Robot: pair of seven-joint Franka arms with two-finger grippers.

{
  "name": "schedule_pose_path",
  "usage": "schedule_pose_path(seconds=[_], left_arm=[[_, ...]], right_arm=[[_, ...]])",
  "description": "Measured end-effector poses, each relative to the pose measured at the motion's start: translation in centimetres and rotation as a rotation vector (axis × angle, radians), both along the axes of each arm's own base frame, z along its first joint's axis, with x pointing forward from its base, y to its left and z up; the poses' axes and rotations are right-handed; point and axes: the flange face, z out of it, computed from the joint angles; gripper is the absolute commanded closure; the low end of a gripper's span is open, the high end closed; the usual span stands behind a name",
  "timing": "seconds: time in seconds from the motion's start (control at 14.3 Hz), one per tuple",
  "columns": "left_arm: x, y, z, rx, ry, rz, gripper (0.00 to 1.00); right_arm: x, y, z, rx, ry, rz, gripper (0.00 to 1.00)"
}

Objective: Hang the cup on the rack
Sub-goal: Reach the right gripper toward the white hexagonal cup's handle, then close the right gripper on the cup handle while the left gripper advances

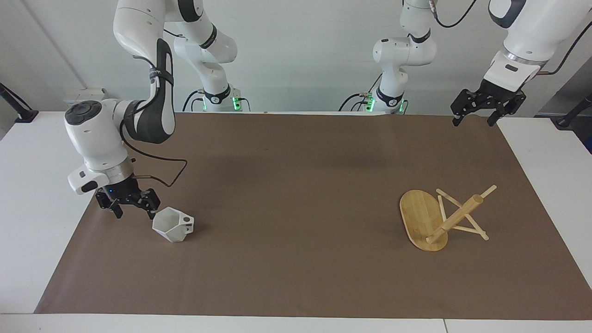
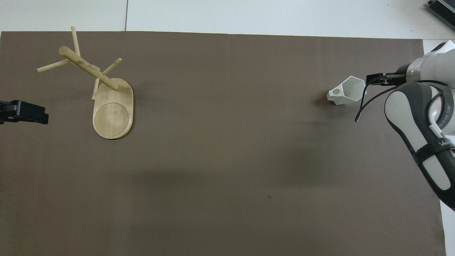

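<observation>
The white faceted cup (image 1: 172, 225) (image 2: 346, 90) sits on the brown mat toward the right arm's end, its mouth showing and its pierced handle pointing toward the table's middle. My right gripper (image 1: 134, 212) hangs open and low right beside the cup, one fingertip (image 1: 151, 213) close to its rim; nothing is between the fingers. The bamboo rack (image 1: 422, 217) (image 2: 113, 106) stands on its oval base toward the left arm's end, its post and pegs bare. My left gripper (image 1: 472, 121) waits open and raised over the mat's end near the rack.
The brown mat (image 1: 296, 185) covers most of the white table (image 1: 27, 222), with bare white strips at both ends. The right arm's forearm and black cable (image 1: 157, 162) hang over the mat near the cup.
</observation>
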Motion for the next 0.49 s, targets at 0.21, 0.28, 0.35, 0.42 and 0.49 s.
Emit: schedule_pose_path(seconds=[0.21,0.28,0.35,0.42,0.49], left_arm=[[-0.4,0.0,-1.0,0.001,0.018,0.001,0.00],[-0.4,0.0,-1.5,0.000,0.012,0.001,0.00],[-0.4,0.0,-2.0,-0.001,-0.002,0.001,0.00],[-0.5,0.0,-2.5,-0.001,-0.011,0.003,0.00],[-0.6,0.1,-2.9,-0.002,-0.016,0.005,0.00]], right_arm=[[0.1,0.0,-2.2,0.001,0.033,0.014,0.00],[0.1,0.0,-2.5,0.002,0.038,0.015,0.00],[0.1,0.0,-2.7,0.002,0.041,0.015,0.00],[0.1,0.0,-2.8,0.002,0.042,0.015,0.00],[0.1,0.0,-2.9,0.002,0.043,0.015,0.00]])
